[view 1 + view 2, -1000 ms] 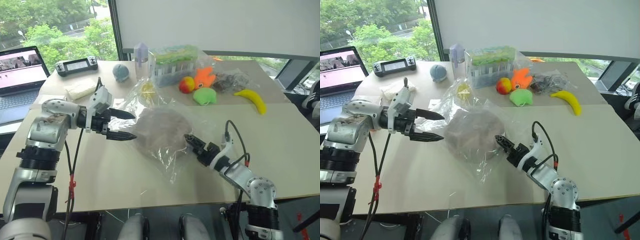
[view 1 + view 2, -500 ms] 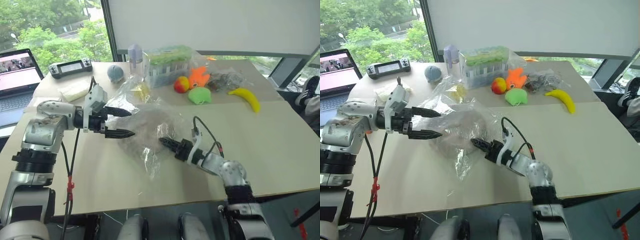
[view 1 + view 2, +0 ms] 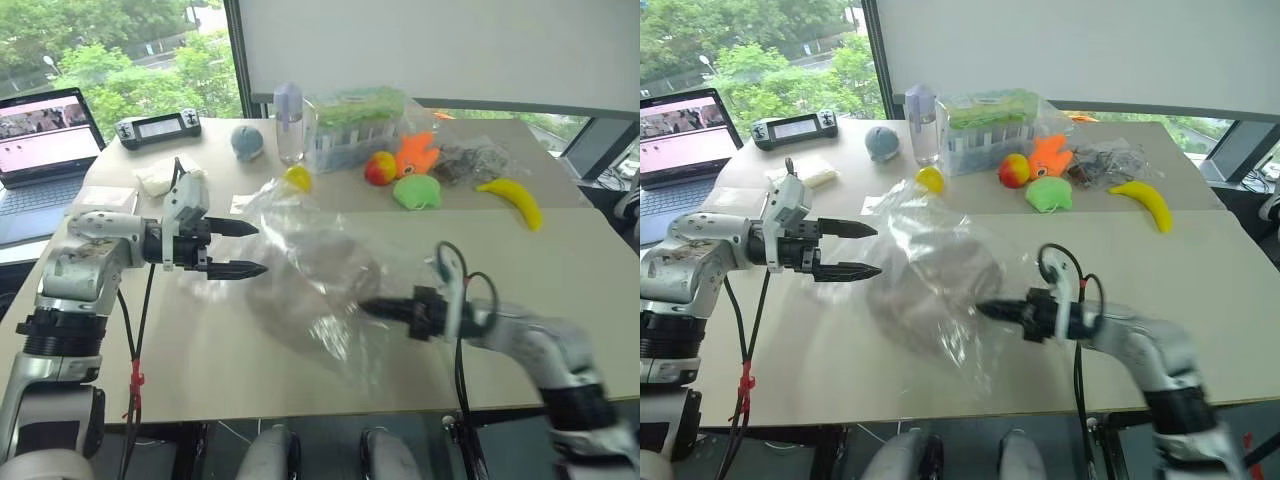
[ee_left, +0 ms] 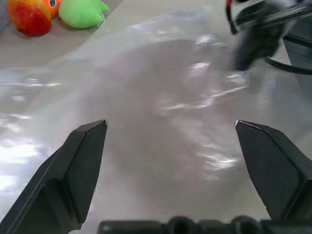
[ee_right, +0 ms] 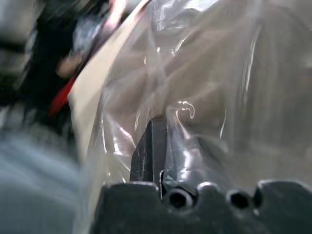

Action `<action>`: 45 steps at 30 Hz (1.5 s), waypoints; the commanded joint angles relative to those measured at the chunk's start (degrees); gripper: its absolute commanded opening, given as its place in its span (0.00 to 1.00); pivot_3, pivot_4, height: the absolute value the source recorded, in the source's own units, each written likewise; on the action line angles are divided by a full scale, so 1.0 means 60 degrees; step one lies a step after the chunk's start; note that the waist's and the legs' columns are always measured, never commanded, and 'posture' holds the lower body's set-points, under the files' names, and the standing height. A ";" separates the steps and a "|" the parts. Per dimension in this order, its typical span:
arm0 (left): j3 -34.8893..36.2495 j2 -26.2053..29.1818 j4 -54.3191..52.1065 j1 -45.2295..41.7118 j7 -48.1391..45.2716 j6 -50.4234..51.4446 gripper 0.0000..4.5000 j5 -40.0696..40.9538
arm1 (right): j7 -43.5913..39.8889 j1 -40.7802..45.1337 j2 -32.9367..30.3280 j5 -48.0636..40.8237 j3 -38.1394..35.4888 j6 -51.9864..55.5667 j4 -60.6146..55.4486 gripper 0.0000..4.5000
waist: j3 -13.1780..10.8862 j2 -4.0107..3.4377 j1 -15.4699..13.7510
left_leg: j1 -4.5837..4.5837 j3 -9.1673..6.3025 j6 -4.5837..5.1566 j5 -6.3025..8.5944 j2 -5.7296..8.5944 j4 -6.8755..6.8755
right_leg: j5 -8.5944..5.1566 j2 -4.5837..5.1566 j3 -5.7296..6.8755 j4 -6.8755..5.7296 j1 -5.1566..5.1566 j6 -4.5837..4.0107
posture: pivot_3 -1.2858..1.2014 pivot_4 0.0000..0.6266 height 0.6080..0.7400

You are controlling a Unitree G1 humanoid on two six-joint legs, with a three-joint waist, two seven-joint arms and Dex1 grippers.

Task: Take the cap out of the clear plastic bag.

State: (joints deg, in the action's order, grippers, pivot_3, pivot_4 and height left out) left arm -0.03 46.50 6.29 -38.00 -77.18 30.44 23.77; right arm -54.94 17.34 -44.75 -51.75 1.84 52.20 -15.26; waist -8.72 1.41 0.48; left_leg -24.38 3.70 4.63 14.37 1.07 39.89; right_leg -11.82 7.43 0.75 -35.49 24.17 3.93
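Not far along imo: the cap sits inside the clear plastic bag on the surface. Right gripper fingers pinch the film, left gripper fingers spread wide beside it.

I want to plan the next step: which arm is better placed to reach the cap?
Probably left: the left gripper is open beside the cap, while the right gripper is shut on the clear plastic bag.

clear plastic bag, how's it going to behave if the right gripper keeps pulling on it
The clear plastic bag looks thin and crinkled, so it will probably stretch and bunch rather than move as one piece. Its glossy film may slip from the shut right gripper. The cap inside looks soft and will likely sag and drag along.
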 commanded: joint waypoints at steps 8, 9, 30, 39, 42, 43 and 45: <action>0.0142 -0.0064 -0.0683 0.0238 0.0306 0.0105 1.00 0.0305 | 0.4768 0.5187 0.0109 0.9356 0.2690 -0.8472 0.8403 0.02 | -0.0048 -0.0044 0.0308 | 0.0037 0.0063 -0.0026 -0.0032 -0.0006 0.0000 | 0.0019 0.0001 -0.0045 0.0055 0.0010 -0.0023 | 0.52 0.24 1.00; 0.0139 -0.0069 -0.0712 0.0244 0.0334 0.0125 1.00 0.0320 | 0.5264 0.5582 0.0370 0.9763 0.2815 -0.9186 0.8978 0.02 | -0.0071 -0.0051 0.0315 | 0.0030 0.0063 -0.0055 -0.0057 -0.0002 -0.0010 | 0.0019 0.0003 -0.0047 0.0050 0.0024 -0.0023 | 0.52 0.24 1.00; -0.0141 -0.0488 -0.0717 -0.0002 0.0623 0.0204 1.00 0.0263 | 1.2348 0.7783 0.2336 1.5402 0.4614 -1.2898 1.2917 0.54 | -0.0074 -0.0052 0.0329 | -0.0040 0.0042 -0.0172 -0.0124 0.0003 -0.0156 | 0.0002 -0.0004 0.0009 0.0049 0.0109 -0.0040 | 0.52 0.24 1.00; -0.0611 -0.0909 -0.0320 -0.0375 0.0583 -0.0125 1.00 -0.0026 | 1.1584 0.6360 0.1804 1.3035 0.2596 -1.3299 1.1145 0.90 | -0.0074 -0.0051 0.0388 | -0.0029 0.0048 -0.0174 -0.0126 0.0001 -0.0159 | 0.0002 -0.0010 0.0002 0.0061 0.0094 -0.0039 | 0.52 0.24 1.00; -0.0802 -0.0953 -0.0004 -0.0590 0.0454 -0.0479 1.00 -0.0251 | 0.8535 0.4721 0.2429 0.8825 0.0353 -1.1353 0.8808 0.90 | -0.0075 -0.0050 0.0335 | 0.0026 0.0034 -0.0165 -0.0120 -0.0004 -0.0162 | -0.0001 -0.0012 0.0022 0.0096 0.0007 -0.0035 | 0.52 0.24 1.00; -0.0638 -0.1069 0.0031 -0.0752 0.0360 -0.0169 1.00 0.0108 | 0.7729 0.3913 0.2621 0.7122 -0.0292 -0.9737 0.7225 0.90 | -0.0075 -0.0050 0.0317 | 0.0029 0.0029 -0.0156 -0.0115 -0.0007 -0.0156 | -0.0001 -0.0012 0.0025 0.0097 -0.0006 -0.0034 | 0.52 0.24 1.00; -0.0388 -0.1175 0.0058 -0.1025 0.0117 0.0372 1.00 0.0698 | 0.6534 0.2551 0.2586 0.4609 -0.0892 -0.6873 0.4374 0.90 | -0.0075 -0.0050 0.0202 | 0.0028 0.0023 -0.0144 -0.0108 -0.0006 -0.0151 | 0.0001 -0.0011 0.0023 0.0088 -0.0008 -0.0031 | 0.52 0.24 1.00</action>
State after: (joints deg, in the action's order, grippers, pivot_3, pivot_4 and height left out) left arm -4.72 39.47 7.68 -42.02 -75.00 31.03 24.64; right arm -9.32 35.15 -28.32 -10.54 0.44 -1.85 24.39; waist -9.17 1.11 1.69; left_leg -24.30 3.78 3.83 13.77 1.02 39.05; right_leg -11.82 7.39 0.89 -35.03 24.18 3.74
